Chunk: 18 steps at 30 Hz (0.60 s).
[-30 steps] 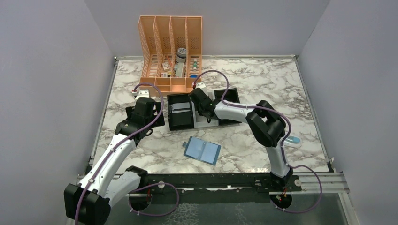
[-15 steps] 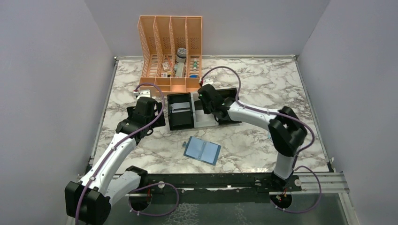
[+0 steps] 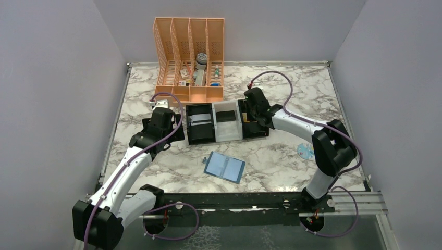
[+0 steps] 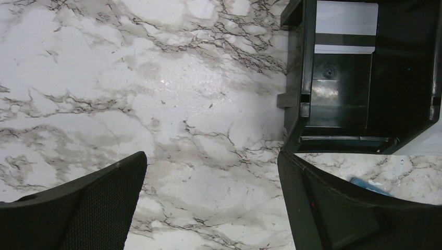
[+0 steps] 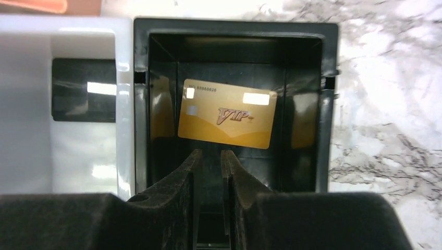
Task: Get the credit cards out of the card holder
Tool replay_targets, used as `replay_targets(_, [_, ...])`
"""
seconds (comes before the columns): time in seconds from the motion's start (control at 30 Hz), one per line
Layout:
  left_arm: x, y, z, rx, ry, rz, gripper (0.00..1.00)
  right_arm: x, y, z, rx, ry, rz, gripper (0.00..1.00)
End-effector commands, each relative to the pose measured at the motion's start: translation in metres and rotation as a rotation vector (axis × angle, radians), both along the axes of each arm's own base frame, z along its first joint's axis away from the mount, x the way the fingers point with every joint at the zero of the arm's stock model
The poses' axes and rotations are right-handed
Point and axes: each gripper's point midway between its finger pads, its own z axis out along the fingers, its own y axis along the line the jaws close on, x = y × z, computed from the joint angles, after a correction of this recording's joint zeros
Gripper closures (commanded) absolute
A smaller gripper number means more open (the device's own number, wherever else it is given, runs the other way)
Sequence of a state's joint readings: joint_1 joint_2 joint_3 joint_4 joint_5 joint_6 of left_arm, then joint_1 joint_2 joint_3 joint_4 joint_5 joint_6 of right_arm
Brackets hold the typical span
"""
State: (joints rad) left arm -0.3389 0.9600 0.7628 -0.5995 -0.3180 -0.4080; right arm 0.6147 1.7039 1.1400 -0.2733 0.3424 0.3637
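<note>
The light-blue card holder (image 3: 224, 167) lies open and flat on the marble, near the front; its corner shows in the left wrist view (image 4: 369, 185). A black card (image 3: 225, 116) lies in the tray's white middle compartment, also seen in the right wrist view (image 5: 83, 89). A gold card (image 5: 227, 113) lies in the right black compartment. A white striped card (image 4: 346, 26) lies in the left compartment. My right gripper (image 5: 210, 154) hovers over the right compartment (image 3: 254, 110), empty, with only a narrow gap between its jaws. My left gripper (image 4: 211, 208) is wide open and empty over bare marble, left of the tray (image 3: 168, 130).
The three-compartment tray (image 3: 215, 139) stands mid-table. An orange file rack (image 3: 190, 57) with small items stands behind it. A pale blue-and-white packet (image 3: 304, 151) lies at the right, beside the right arm. Grey walls enclose the table.
My right gripper has moved right, from over the middle compartment to over the right one. The black card now lies uncovered in the middle compartment. The left arm has not moved.
</note>
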Motion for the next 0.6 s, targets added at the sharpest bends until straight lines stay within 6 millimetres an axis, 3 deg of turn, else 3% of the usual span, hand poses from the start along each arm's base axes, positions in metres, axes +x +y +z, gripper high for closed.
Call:
replay_targets(0.0, [0.009,-0.007,0.012,-0.027,-0.033,-0.025,0.01,-0.006,0.011,-0.027,0.020,0.085,0.040,0.79])
replay_targets(0.2, [0.009,-0.007,0.011,-0.025,-0.027,-0.026,0.01,-0.002,0.012,-0.058,-0.021,0.150,0.021,0.80])
replay_targets(0.57, [0.010,-0.007,0.009,-0.022,-0.018,-0.032,0.01,0.013,-0.003,-0.085,-0.113,0.127,-0.013,0.80])
